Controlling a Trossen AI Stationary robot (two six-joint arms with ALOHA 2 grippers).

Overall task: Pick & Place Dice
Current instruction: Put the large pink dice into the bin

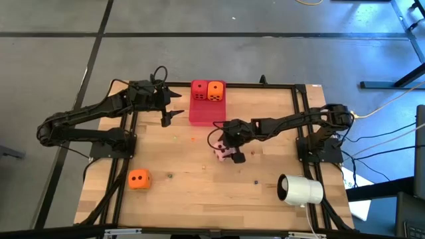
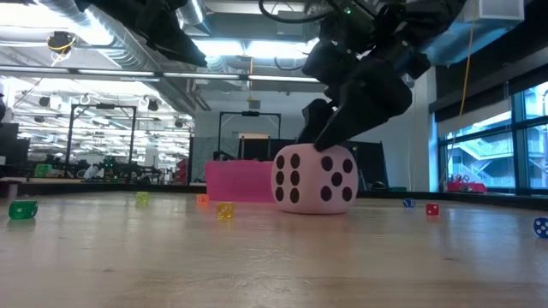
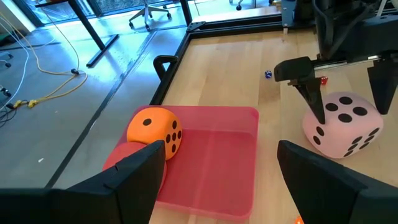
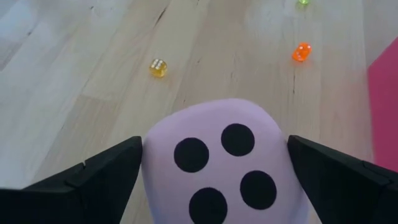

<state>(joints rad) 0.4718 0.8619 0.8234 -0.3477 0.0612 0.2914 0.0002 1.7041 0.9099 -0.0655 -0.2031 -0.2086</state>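
Observation:
The pale pink die (image 1: 224, 155) (image 2: 313, 179) (image 4: 214, 162) rests on the table by its bottom face. My right gripper (image 1: 230, 145) (image 4: 214, 146) is open and reaches down over it, one finger on each side. A red die (image 1: 198, 90) and an orange die (image 1: 216, 91) (image 3: 155, 129) sit on the far end of the pink-red tray (image 1: 206, 111) (image 3: 217, 162). The second orange die (image 1: 139, 179) lies alone near the table's near-left corner. My left gripper (image 1: 174, 105) (image 3: 221, 149) is open, held in the air just left of the tray. My right gripper comes at the pink die from above, slanting down from the table's right, with its fingers (image 4: 112, 168) beside two opposite faces (image 4: 152, 155). Whether the fingers touch the die cannot be told. The die sits upright with its bottom face on the table.
A white cylinder (image 1: 300, 189) lies near the table's near-right corner. Several tiny coloured dice are scattered on the wood, among them a yellow one (image 4: 158, 67), an orange one (image 4: 301, 51) and a green one (image 2: 23, 209). A black frame (image 1: 302, 119) borders the tabletop.

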